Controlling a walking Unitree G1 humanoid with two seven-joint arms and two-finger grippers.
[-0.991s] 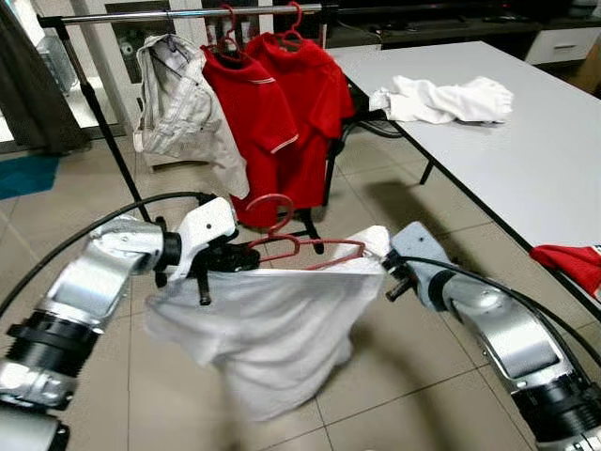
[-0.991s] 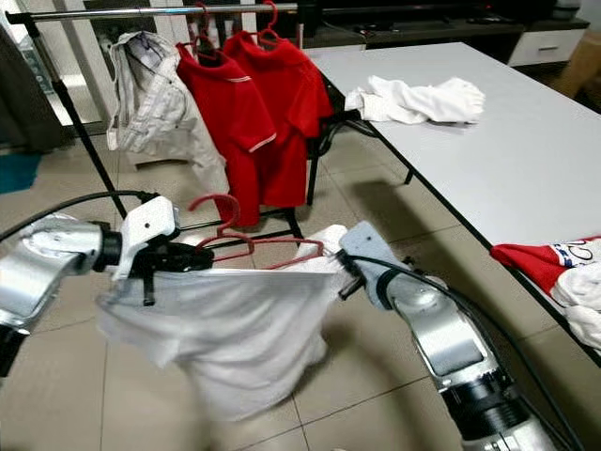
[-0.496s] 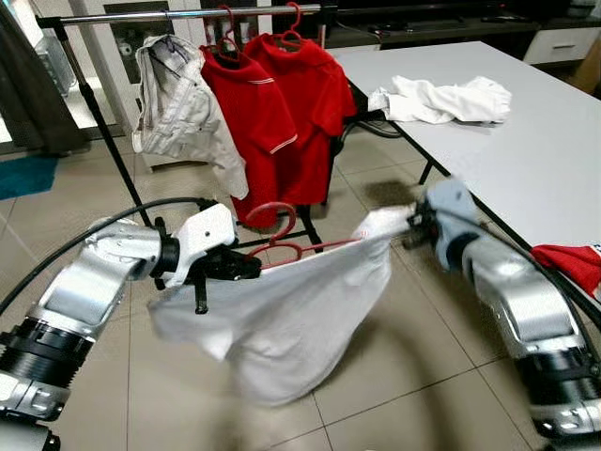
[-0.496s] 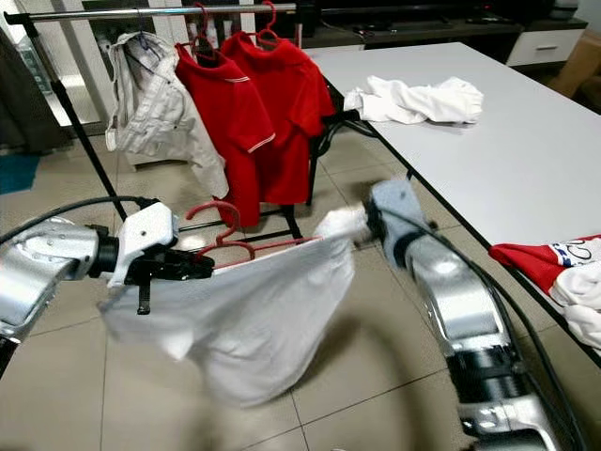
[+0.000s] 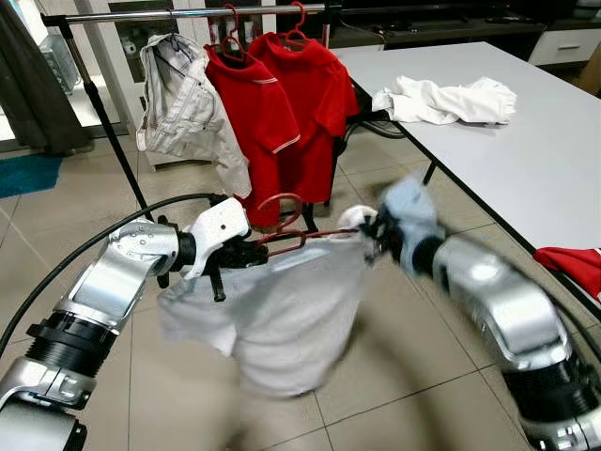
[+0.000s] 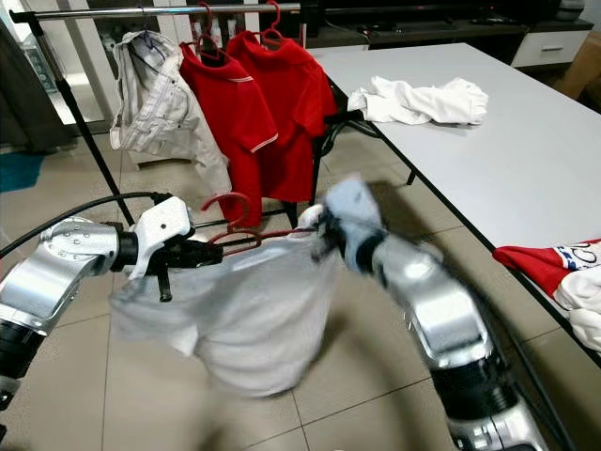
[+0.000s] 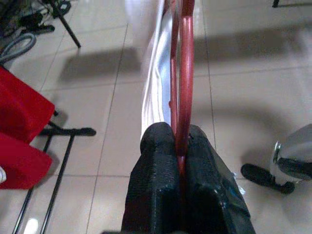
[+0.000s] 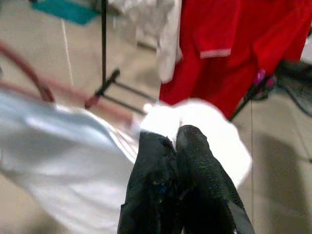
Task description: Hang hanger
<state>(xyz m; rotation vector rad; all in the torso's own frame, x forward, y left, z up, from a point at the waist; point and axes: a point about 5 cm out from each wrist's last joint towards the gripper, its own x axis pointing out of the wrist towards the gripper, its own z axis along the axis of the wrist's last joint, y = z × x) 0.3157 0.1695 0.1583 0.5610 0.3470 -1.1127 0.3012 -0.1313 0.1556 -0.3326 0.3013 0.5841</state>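
Right gripper [image 8: 176, 139] fingers pressed together, pinching bunched white shirt [image 8: 97, 161] at a fold. Shirt fabric blurred, spreading away from the pinch w/ a bright lump just past the fingertips. Red hanger [image 8: 44, 87] arm running along shirt's upper edge, hook curve partly seen, blurred. Beyond: red shirts [image 8: 234, 53] hanging, pale garment [image 8: 156, 29] beside them, black rack leg & foot [image 8: 105, 63] on tiled floor [image 8: 44, 48]. Teal mat [image 8: 68, 9] at far edge.
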